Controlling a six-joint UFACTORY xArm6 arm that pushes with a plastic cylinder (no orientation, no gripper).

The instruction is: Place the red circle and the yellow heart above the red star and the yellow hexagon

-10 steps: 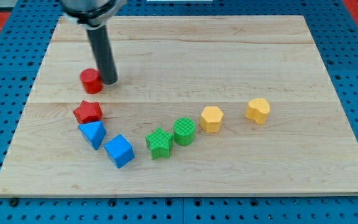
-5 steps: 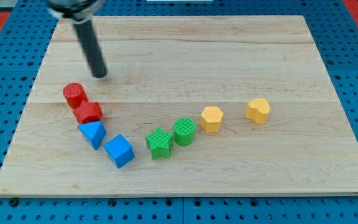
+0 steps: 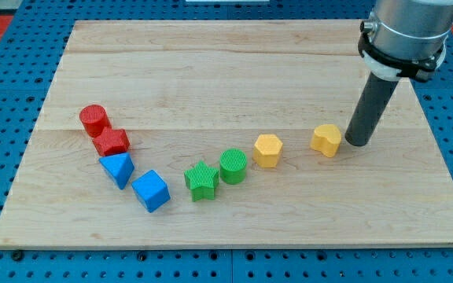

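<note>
The red circle (image 3: 93, 120) sits at the view's left, touching the upper left of the red star (image 3: 112, 141). The yellow hexagon (image 3: 267, 149) lies right of centre. The yellow heart (image 3: 326, 139) lies to its right and slightly higher. My tip (image 3: 358, 141) rests on the board just right of the yellow heart, very close to it or touching it. The dark rod rises from there toward the view's top right.
A blue triangle (image 3: 117, 168) and a blue cube (image 3: 150, 190) lie below the red star. A green star (image 3: 201, 180) and a green circle (image 3: 233, 165) sit left of the yellow hexagon. The wooden board (image 3: 226, 71) rests on a blue pegboard.
The red circle was pushed down-left against the red star. My tip then left it and crossed the board to the right side of the yellow heart. The other blocks have not moved.
</note>
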